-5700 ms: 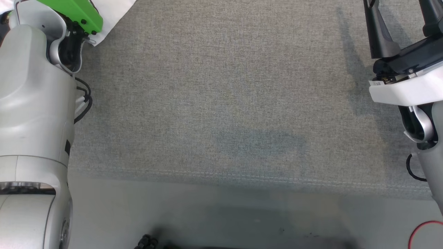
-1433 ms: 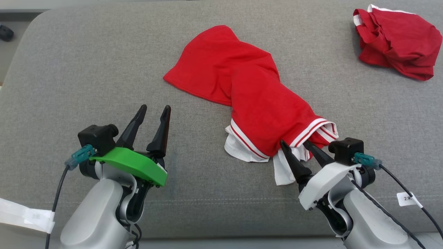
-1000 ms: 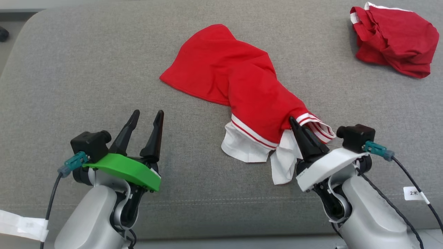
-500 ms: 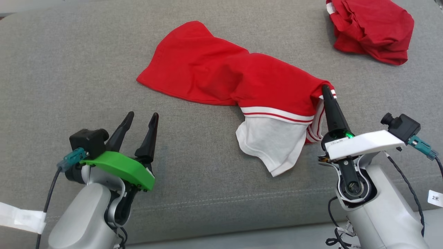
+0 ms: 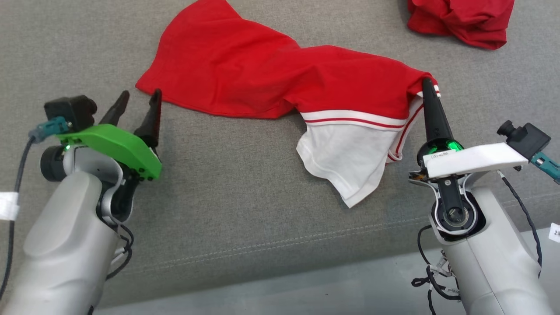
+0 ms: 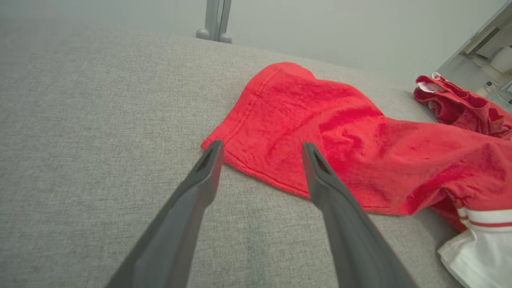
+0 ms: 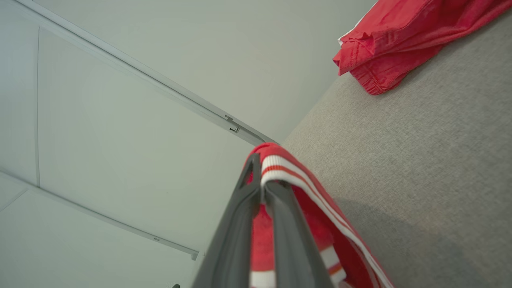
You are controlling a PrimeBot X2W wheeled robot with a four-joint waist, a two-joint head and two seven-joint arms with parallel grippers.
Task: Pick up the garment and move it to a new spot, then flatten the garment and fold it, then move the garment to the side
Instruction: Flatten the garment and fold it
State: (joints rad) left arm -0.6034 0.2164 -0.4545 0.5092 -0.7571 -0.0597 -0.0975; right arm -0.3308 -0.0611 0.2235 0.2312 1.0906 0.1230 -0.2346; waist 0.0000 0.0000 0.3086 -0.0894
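The garment [image 5: 271, 78] is red with a white-striped hem and a white lining, and it lies stretched across the grey cushion [image 5: 245, 197]. My right gripper [image 5: 426, 84] is shut on its striped hem corner [image 7: 280, 168], lifting that end. My left gripper [image 5: 138, 96] stands open just short of the garment's left corner [image 6: 224, 140], fingers [image 6: 200, 180] either side of that edge, not touching it. The white lining [image 5: 350, 157] hangs down toward the front.
A second crumpled red garment [image 5: 459, 17] lies at the cushion's far right [image 6: 460, 104] [image 7: 400, 36]. The cushion's front seam [image 5: 280, 245] runs below the arms, with pale floor [image 5: 306, 288] beyond. Bare cushion lies between the two arms.
My right gripper closed on the striped hem and pulled it up and to the right, stretching the garment out. The left gripper moved forward to the garment's left corner. The head camera tilted down.
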